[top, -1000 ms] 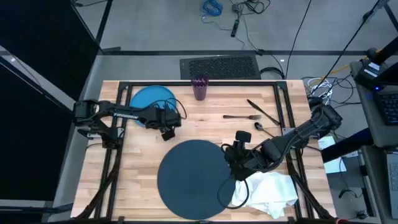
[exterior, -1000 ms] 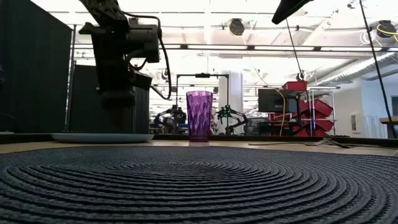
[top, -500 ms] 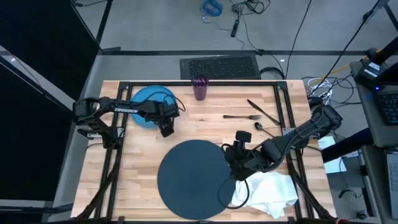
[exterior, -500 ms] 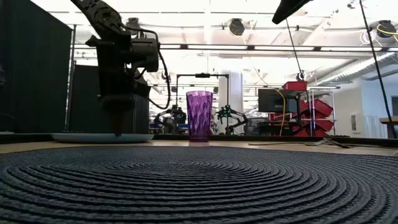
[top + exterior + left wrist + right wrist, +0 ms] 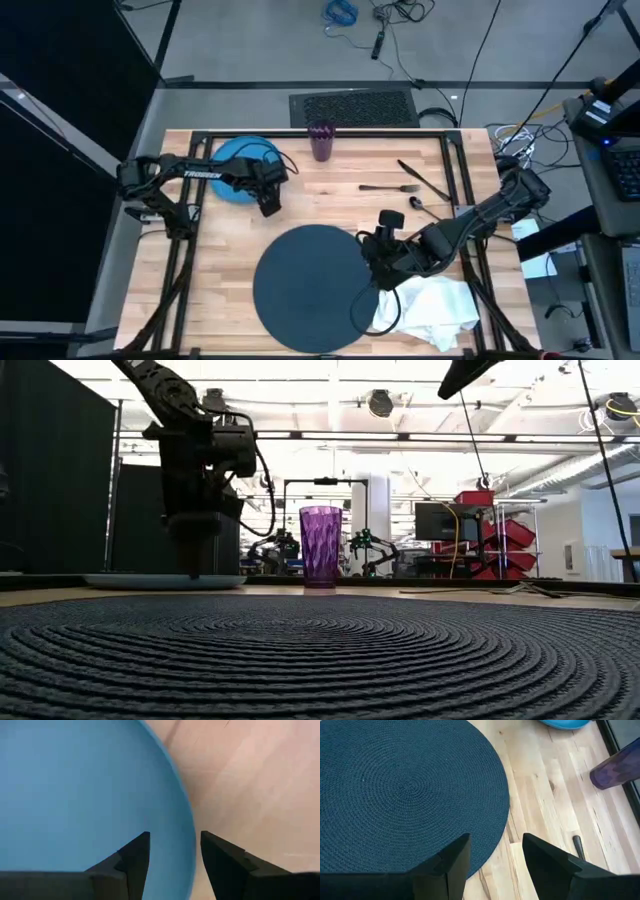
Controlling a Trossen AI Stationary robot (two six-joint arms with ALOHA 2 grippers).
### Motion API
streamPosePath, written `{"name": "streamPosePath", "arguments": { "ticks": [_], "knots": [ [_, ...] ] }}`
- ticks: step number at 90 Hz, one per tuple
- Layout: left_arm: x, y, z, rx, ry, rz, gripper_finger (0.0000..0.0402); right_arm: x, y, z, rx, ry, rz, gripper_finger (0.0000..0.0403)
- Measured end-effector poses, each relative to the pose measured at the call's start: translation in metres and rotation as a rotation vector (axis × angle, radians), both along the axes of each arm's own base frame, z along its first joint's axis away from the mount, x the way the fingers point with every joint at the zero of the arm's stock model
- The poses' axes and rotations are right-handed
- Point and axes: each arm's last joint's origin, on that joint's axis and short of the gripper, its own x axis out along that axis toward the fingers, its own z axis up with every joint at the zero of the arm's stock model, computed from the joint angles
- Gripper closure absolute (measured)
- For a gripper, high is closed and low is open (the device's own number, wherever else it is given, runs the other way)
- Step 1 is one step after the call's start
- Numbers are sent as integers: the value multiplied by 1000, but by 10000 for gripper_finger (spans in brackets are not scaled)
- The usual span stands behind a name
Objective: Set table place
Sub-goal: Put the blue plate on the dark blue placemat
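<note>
Step in hand: picking up the blue plate (image 5: 243, 157), which sits near the table's (image 5: 330, 205) far left corner. The left gripper (image 5: 172, 851) is low over the plate's rim on its near right side, fingers spread with the rim between them, one finger over the plate and one over bare wood. Not closed on it yet.

The round dark mat (image 5: 313, 275) lies at the near edge, about mid-table, nothing on it. The purple cup (image 5: 321, 141) stands at the far edge, middle. The fork (image 5: 388, 187), knife (image 5: 424, 179) and spoon (image 5: 424, 206) lie toward the far right. The white napkin (image 5: 430, 312) is bunched at the near right corner.

The right gripper (image 5: 492, 852) waits just beside the mat's right edge, above the wood, fingers spread, holding nothing.

Likely next: drop slightly, pinch the plate's rim, lift, carry to the mat's centre. A thin rim grip could tilt or slip, so it needs a firm squeeze and a level lift.
</note>
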Motion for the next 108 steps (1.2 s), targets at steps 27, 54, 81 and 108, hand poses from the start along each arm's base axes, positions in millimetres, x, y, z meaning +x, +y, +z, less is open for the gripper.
{"name": "streamPosePath", "arguments": {
  "ticks": [27, 54, 81, 108],
  "knots": [
    [-7, 4, -13, -39, -36, 14, 243, 0, 0, 0, 0, 0, 0, 234],
    [-10, 2, -17, -38, -18, -34, 306, 0, 0, 0, -2, 1, 1, 234],
    [-3, -8, -14, 33, 14, -96, 399, 0, -1, 0, -26, 8, 23, 234],
    [19, -33, 15, 44, 23, -188, 401, -10, -11, -2, -222, 38, -74, 234]
  ]
}}
